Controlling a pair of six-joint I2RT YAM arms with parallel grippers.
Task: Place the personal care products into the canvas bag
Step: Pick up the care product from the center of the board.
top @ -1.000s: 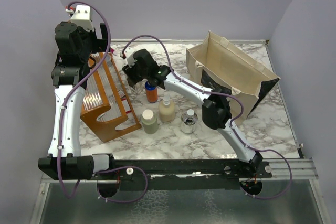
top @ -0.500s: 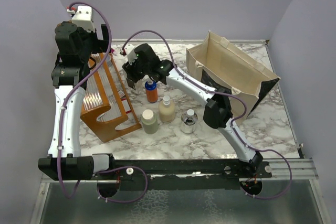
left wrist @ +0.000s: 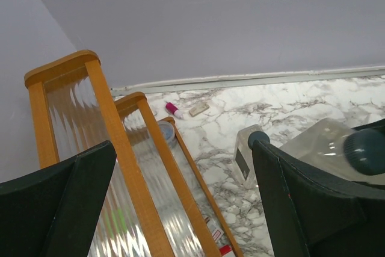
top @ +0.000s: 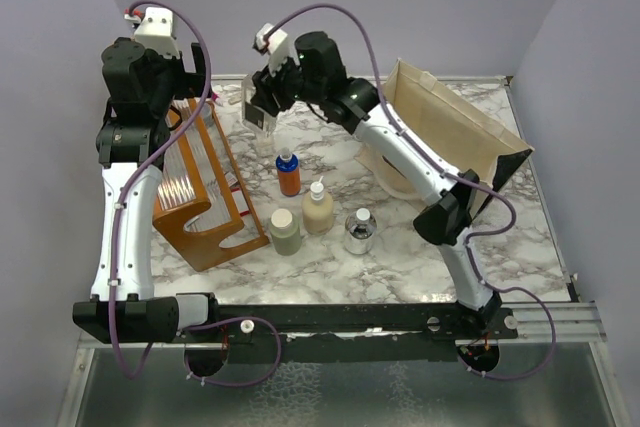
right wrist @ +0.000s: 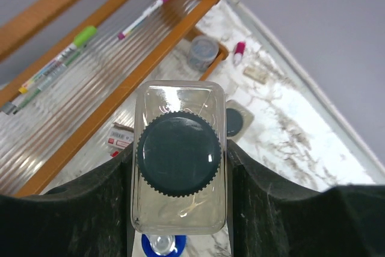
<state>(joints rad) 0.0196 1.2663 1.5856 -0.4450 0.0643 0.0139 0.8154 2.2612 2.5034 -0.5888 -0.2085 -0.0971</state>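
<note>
The right claw (top: 268, 105) holds a clear bottle (right wrist: 178, 209) with a black cap (right wrist: 178, 154) in the air at the upper centre of the overhead frame, its jaws pressed on the bottle's two flat sides. The bottle looks like thin, smooth plastic: probably light, a little slippery, and best held just as it is, across the flat faces below the cap. The left claw (left wrist: 180, 206) hangs wide and empty over the wooden rack (top: 200, 192) at the upper left.

The canvas bag (top: 470, 132) lies at the upper right, mouth open, its soft walls sagging. The near rim could snag a bottle that comes in low. Bare marble table (top: 340, 142) between bottle and bag leaves room to cross.

Four bottles stand in the centre, clear of that path: orange (top: 289, 177), beige pump (top: 318, 211), olive-grey (top: 285, 233), silvery (top: 359, 233). A second clear bottle (left wrist: 243, 161) sits beside the rack.
</note>
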